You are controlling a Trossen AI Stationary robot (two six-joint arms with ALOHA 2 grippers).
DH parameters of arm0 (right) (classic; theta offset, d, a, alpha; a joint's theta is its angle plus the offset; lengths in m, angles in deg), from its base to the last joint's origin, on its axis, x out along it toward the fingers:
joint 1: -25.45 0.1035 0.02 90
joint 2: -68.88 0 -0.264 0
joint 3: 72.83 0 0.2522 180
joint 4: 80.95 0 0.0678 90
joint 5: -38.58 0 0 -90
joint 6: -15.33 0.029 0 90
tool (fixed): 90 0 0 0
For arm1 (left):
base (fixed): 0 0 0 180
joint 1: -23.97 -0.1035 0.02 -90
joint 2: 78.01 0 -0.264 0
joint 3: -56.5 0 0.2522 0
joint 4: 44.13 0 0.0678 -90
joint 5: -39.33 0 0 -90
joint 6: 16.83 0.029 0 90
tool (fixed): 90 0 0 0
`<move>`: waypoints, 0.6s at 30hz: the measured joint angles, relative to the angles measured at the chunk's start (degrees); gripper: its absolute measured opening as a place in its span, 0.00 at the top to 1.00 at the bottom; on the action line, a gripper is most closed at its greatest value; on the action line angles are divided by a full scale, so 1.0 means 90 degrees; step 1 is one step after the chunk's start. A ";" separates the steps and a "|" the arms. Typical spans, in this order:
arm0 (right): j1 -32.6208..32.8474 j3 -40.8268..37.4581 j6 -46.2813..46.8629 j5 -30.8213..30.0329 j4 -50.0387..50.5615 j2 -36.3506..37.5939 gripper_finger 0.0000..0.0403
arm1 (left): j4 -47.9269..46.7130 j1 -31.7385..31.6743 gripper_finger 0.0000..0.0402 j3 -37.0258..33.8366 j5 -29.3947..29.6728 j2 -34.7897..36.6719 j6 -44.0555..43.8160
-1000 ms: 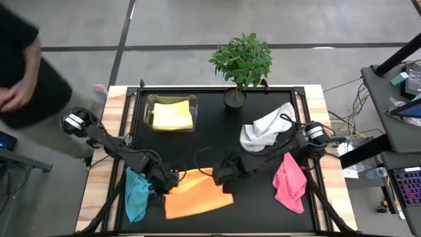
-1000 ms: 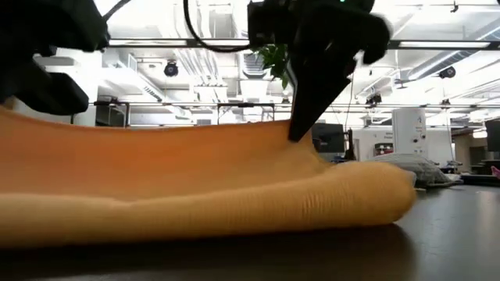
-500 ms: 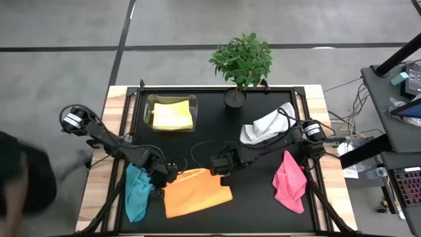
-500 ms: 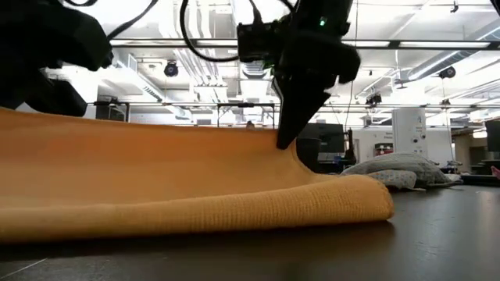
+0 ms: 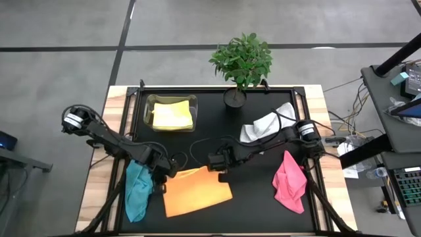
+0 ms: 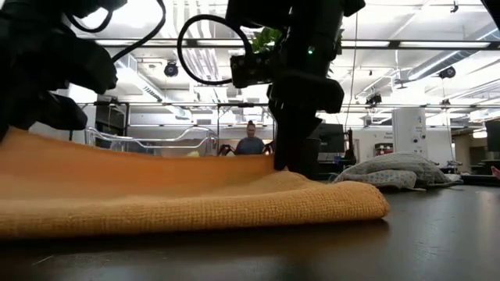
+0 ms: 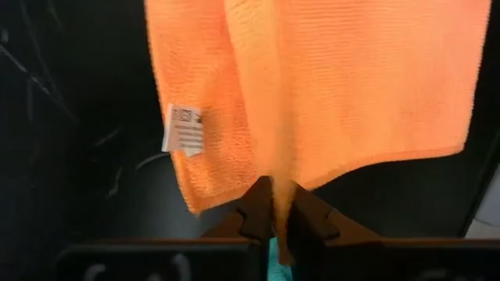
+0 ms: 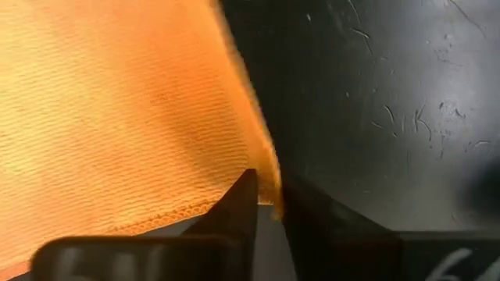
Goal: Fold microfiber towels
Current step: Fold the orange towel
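The orange towel (image 5: pixel 196 193) lies mostly flat near the front middle of the black desk (image 5: pixel 256 197). The left gripper (image 5: pixel 166 172) is at the towel's back left corner, and its jaws are pinching the cloth edge. The right gripper (image 5: pixel 217 164) is at the back right corner, and its jaws are pinching that edge too. From the left wrist you can see a small white tag (image 7: pixel 183 130) on the orange cloth. The teal towel (image 5: pixel 137 191) hangs in a bunch at the left side of the desk, just beside the orange one. The pink towel (image 5: pixel 289 182) lies crumpled on the right. The white-grey towel (image 5: pixel 266 128) sits in a heap behind it. The yellow towel (image 5: pixel 172 116) lies folded inside the clear box (image 5: pixel 148 102) at the back left. A little potted plant (image 5: pixel 241 64) stands at the back edge.
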 joint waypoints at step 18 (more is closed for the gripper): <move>-0.0311 -0.0002 -0.0583 -0.0061 -0.0065 0.0185 0.66 | -0.2057 -0.0042 0.59 0.0251 0.0005 0.0014 0.0034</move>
